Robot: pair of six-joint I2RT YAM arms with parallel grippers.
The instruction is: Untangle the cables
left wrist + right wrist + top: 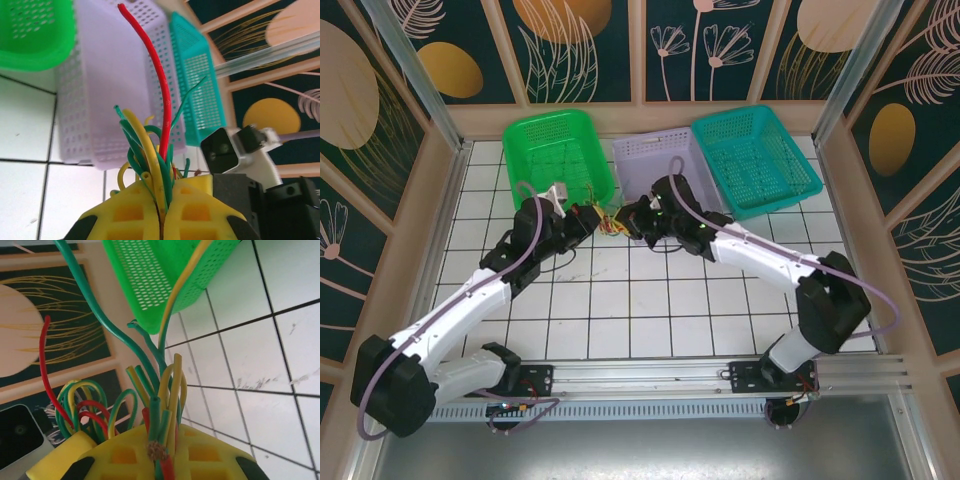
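Yellow-padded left pincer [163, 202] and right pincer [159, 452] are clamped on the cables [152, 165]; light and springy, they are judged best taken near loose ends.

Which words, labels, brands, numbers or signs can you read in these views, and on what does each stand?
None can be read.
The green perforated plastic basket, the lilac perforated plastic basket, the teal perforated plastic basket and the thin green, red and yellow cables bear no visible lettering.
Any print on the small dark board by the left arm's base is too small to read.
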